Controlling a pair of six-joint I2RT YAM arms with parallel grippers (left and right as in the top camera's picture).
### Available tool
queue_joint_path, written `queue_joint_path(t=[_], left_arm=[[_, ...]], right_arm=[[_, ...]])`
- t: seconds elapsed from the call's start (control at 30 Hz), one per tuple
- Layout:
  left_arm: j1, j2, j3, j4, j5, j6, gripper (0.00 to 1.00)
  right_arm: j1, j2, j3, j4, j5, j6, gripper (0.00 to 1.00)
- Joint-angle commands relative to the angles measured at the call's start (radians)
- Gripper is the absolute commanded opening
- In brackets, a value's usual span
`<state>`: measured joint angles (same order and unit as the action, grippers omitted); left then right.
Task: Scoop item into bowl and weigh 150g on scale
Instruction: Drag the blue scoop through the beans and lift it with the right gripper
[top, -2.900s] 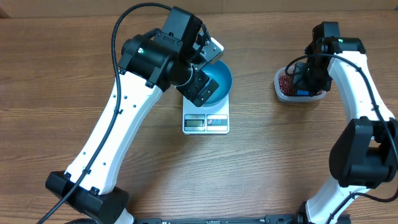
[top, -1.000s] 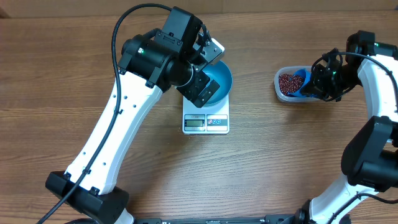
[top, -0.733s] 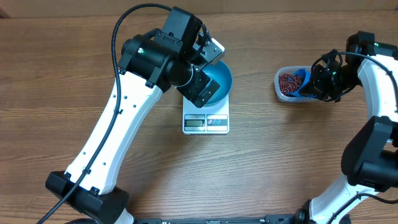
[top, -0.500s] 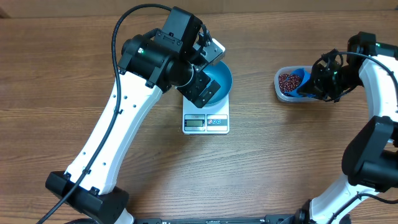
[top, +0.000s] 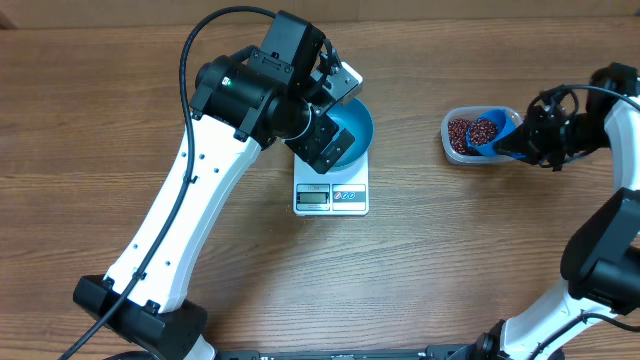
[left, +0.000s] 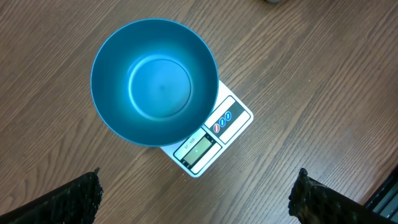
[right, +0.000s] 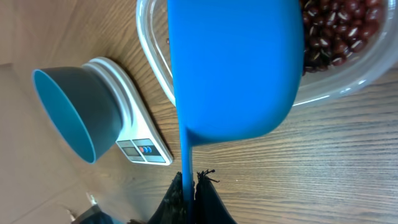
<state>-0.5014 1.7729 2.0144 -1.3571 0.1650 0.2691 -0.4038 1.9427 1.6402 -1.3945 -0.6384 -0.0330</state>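
Holding the scoop (top: 497, 139) tight, the right end effector (top: 535, 142) should carry the beans (top: 485, 128) level and slow to the bowl (left: 154, 81), under the left end effector (left: 199, 200), which is spread wide.

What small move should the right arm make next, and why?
Probably carry the scoop level from the tub toward the bowl: held by the right gripper, it already carries beans, and the bowl on the scale is empty.

The bowl (left: 155, 81) and scoop (right: 233, 68) were blue; scale (left: 241, 114) white, display (left: 198, 148) grey; beans (right: 336, 31) dark red-brown; table (top: 450, 270) brown wood-grain.
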Motion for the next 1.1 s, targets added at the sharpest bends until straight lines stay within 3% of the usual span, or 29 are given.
queue_joint_path(t=[0.0,0.87,1.07], left_arm=[[0.006,-0.008,-0.003,0.001,0.02,0.006,1.0],[0.003,-0.007,-0.003,0.006,0.021,-0.008,1.0],[0.003,-0.007,-0.003,0.004,0.021,-0.011,1.0]], right_arm=[[-0.029,0.007,0.002,-0.021,-0.064,-0.056,0.04],[-0.108,0.007,0.002,-0.119,-0.383,-0.422,0.04],[-0.108,0.007,0.002,-0.111,-0.399,-0.422,0.04]])
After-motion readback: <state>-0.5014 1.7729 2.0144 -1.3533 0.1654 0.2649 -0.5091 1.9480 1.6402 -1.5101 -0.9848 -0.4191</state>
